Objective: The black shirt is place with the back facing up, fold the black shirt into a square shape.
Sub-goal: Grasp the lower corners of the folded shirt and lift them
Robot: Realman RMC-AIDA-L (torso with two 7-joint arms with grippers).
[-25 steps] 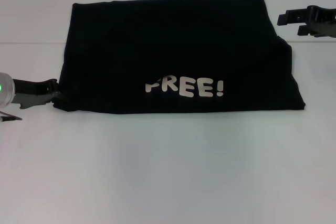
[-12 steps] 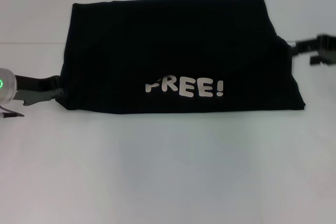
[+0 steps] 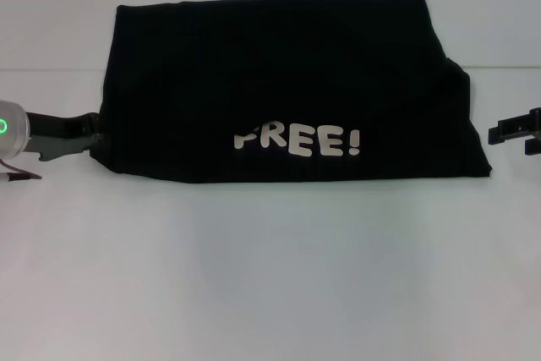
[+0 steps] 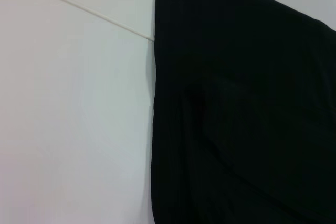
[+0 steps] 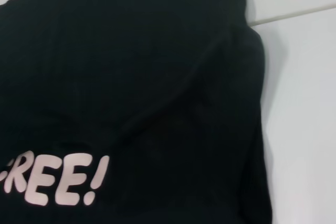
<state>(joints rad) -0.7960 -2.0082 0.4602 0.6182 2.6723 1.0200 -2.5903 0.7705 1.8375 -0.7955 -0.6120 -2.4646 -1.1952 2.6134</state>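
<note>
Black shirt between left gripper, right gripper.

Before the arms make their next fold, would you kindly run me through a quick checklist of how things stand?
1. Black shirt lies flat on the white table: ok.
2. Shirt already partly folded, white FREE! lettering on top: ok.
3. Left gripper at the shirt's left edge: ok; grip on the fabric: cannot tell.
4. Right gripper near the shirt's right edge, apart from the cloth: ok.
5. Shape square: not ok, wider than deep.
6. Near hem straight: ok.
</note>
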